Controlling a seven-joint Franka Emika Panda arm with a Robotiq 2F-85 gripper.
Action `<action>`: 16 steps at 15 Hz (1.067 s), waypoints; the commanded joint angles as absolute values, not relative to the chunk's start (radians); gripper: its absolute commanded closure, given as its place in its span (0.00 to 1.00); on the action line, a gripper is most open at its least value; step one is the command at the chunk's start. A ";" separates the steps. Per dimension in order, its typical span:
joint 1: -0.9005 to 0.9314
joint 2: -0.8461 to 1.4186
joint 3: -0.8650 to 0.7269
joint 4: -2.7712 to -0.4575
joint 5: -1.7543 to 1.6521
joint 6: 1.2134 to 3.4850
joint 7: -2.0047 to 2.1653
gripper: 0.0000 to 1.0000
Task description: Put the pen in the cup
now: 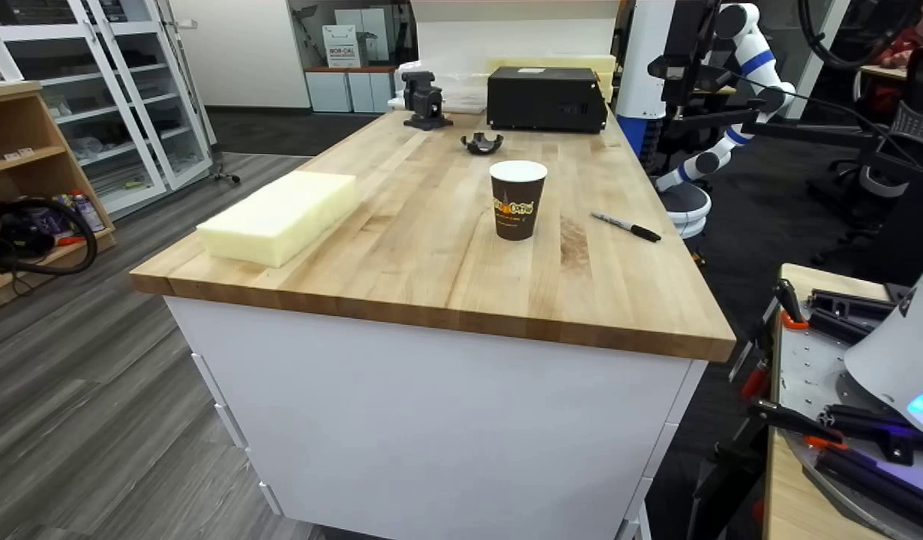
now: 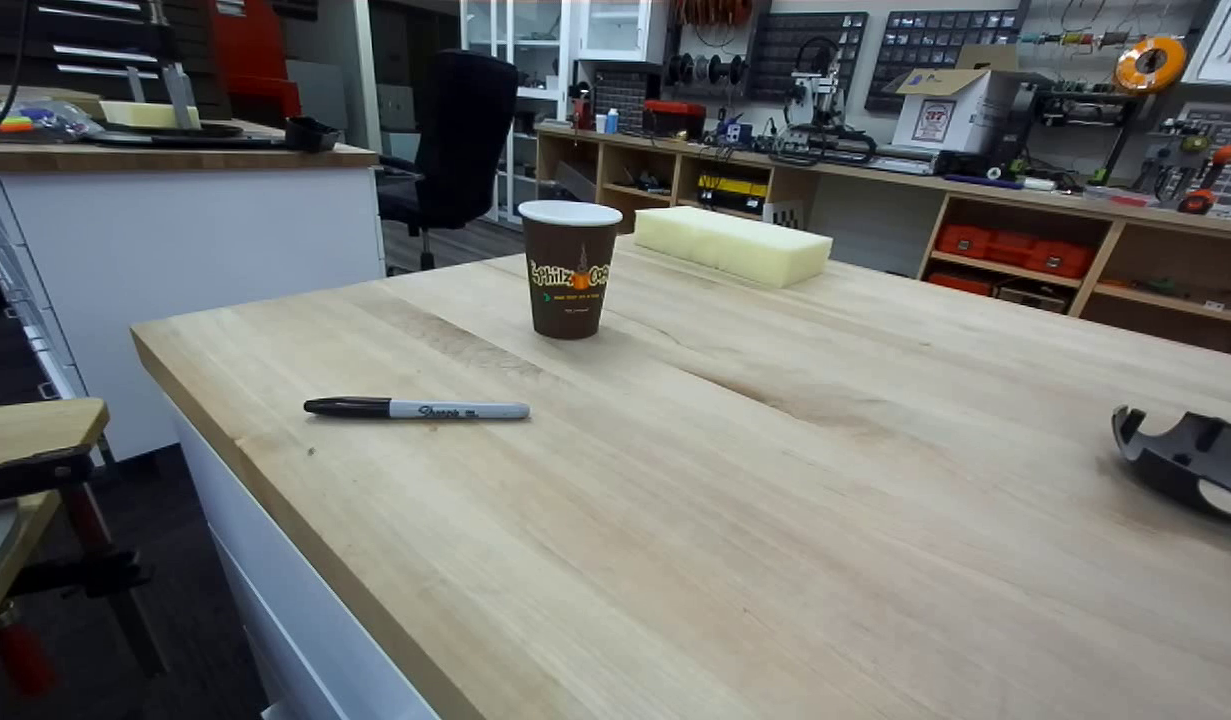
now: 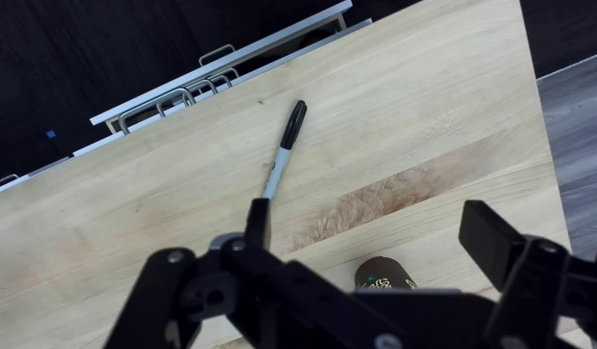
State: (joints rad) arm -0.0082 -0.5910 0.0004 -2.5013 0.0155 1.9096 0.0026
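Note:
The pen, a Sharpie marker with a grey body and a black cap, lies flat on the wooden table in both exterior views. It also shows in the wrist view, its grey end partly hidden behind a finger. The cup, dark brown with a pale rim and yellowish lettering, stands upright beside the pen, apart from it. In the wrist view the cup is mostly hidden by the gripper body. My gripper is open and empty above the table; it is out of only the second exterior view.
A pale yellow foam block lies on the table. A black curved part lies farther along it. A black box and a dark grey device stand at the far end. The table edge runs near the pen.

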 commanded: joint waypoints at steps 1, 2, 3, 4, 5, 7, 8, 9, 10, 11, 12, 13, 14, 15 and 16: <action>-0.007 -0.591 -0.001 -2.499 0.014 1.907 0.003 0.00; -0.007 -0.591 -0.001 -2.499 0.014 1.907 0.003 0.00; -0.007 -0.591 -0.001 -2.499 0.014 1.907 0.003 0.00; -0.018 -0.569 -0.008 -2.501 0.021 1.926 0.021 0.00; -0.023 -0.561 -0.019 -2.504 0.029 1.937 0.021 0.00; -0.045 -0.533 -0.046 -2.509 0.054 1.959 0.044 0.00; -0.053 -0.516 -0.065 -2.509 0.072 1.972 0.041 0.00; -0.062 -0.495 -0.084 -2.508 0.092 1.991 0.039 0.00; -0.067 -0.467 -0.108 -2.505 0.121 2.016 0.020 0.00; -0.069 -0.440 -0.128 -2.502 0.150 2.041 0.005 0.00; -0.067 -0.401 -0.148 -2.495 0.186 2.068 -0.012 0.00; -0.062 -0.368 -0.163 -2.489 0.225 2.088 -0.029 0.00; -0.057 -0.334 -0.173 -2.486 0.260 2.104 -0.048 0.00; -0.056 -0.299 -0.178 -2.479 0.288 2.115 -0.061 0.00; -0.058 -0.272 -0.174 -2.479 0.303 2.122 -0.061 0.00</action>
State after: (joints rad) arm -0.0634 -0.3645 -0.1654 -2.5061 0.2362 2.0914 -0.0345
